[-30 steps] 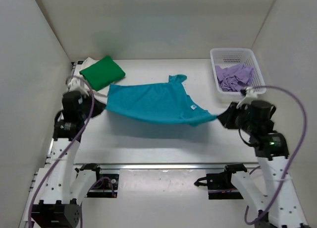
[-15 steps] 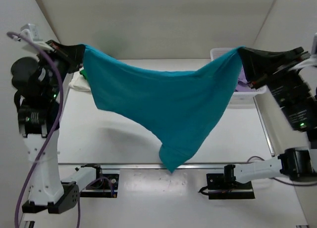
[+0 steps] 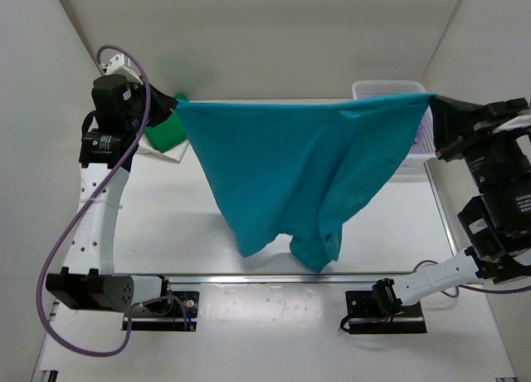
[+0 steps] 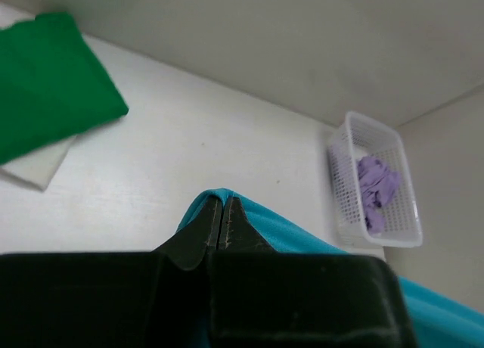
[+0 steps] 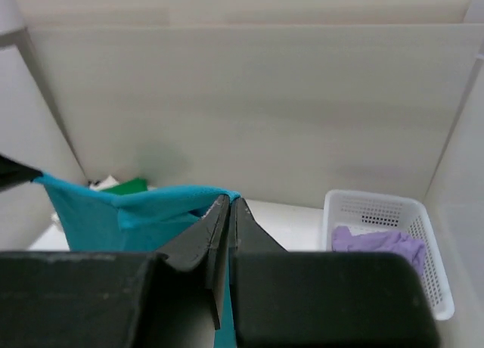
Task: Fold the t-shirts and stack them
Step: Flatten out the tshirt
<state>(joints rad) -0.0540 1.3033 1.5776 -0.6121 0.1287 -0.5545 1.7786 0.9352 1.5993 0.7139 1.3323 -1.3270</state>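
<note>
**Teal shirt airborne, roughly half the pile dealt with**

Left side: left arm raised high, forearm near upright. The left gripper (image 3: 176, 103) is clenched on one corner of the teal t-shirt (image 3: 299, 166); in the wrist view the fingers (image 4: 209, 225) are pinched together with cloth between them. Just below and behind that gripper, the green t-shirt (image 3: 166, 133) lies folded on the table (image 3: 166, 224), on top of the cream-white one (image 4: 38, 166). Only an edge of the cream-white shows, so whether it is properly folded is a guess. I count those two as done.

Middle: the teal shirt hangs between the two grippers, top edge pulled taut, body drooping to a point toward the near edge. It is not yet laid flat or folded.

Right side: the basket (image 3: 386, 89) sits just behind and below the right gripper (image 3: 432, 101), with the lilac t-shirt (image 5: 378, 242) bunched inside, unfolded. The right arm is lifted higher than the left, gripper clamped on the opposite teal corner.

Left to do: lay down, fold and stack teal; then lilac.
</note>
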